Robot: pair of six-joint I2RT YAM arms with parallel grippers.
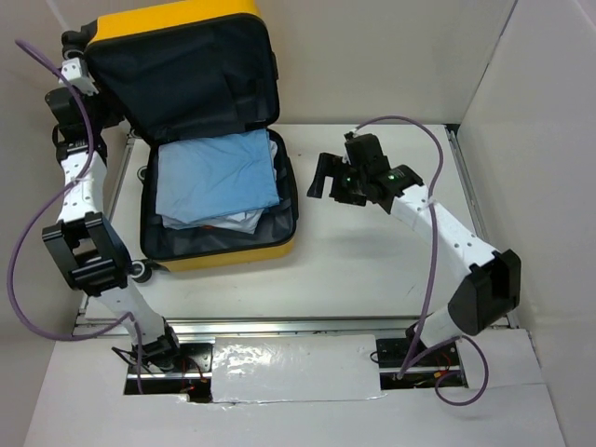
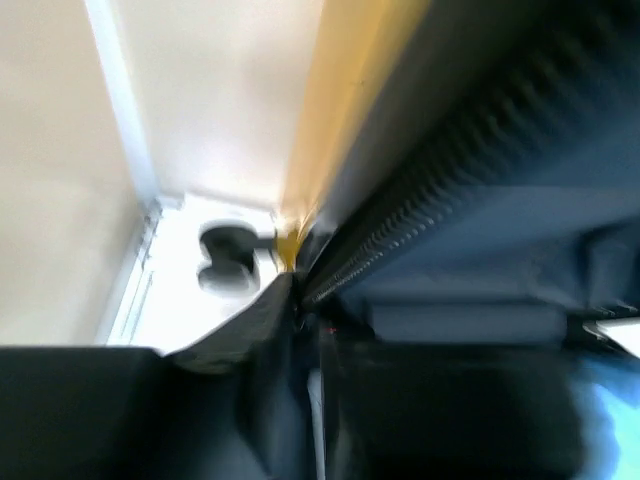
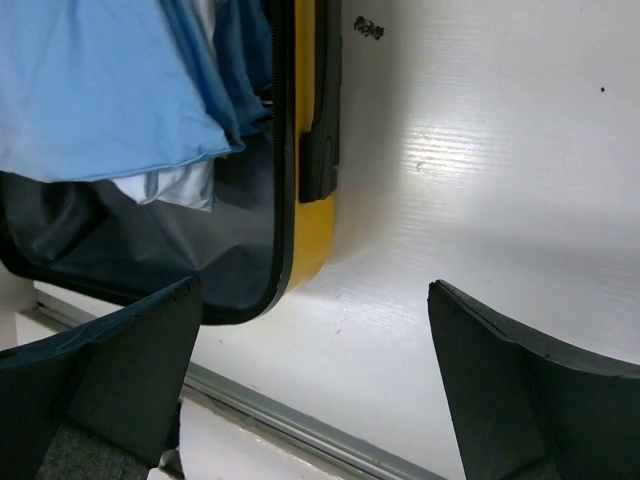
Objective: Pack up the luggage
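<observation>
Blue clothes (image 1: 216,175) lie packed in the luggage (image 1: 228,253). Its lid (image 1: 177,74) stands open at twelve o'clock, so closing it is what's left. The right gripper (image 1: 326,177) has its jaws wide and empty. For the left gripper (image 1: 76,58), at ten o'clock, I cannot tell.

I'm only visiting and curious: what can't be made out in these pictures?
Left gripper: top view, jaws hidden at the luggage lid's edge; its wrist view is blurred, so any grip is unclear.
Beneath the blue cloth: covered, top and right wrist views.
Lid's outer face: turned away from every camera.
</observation>
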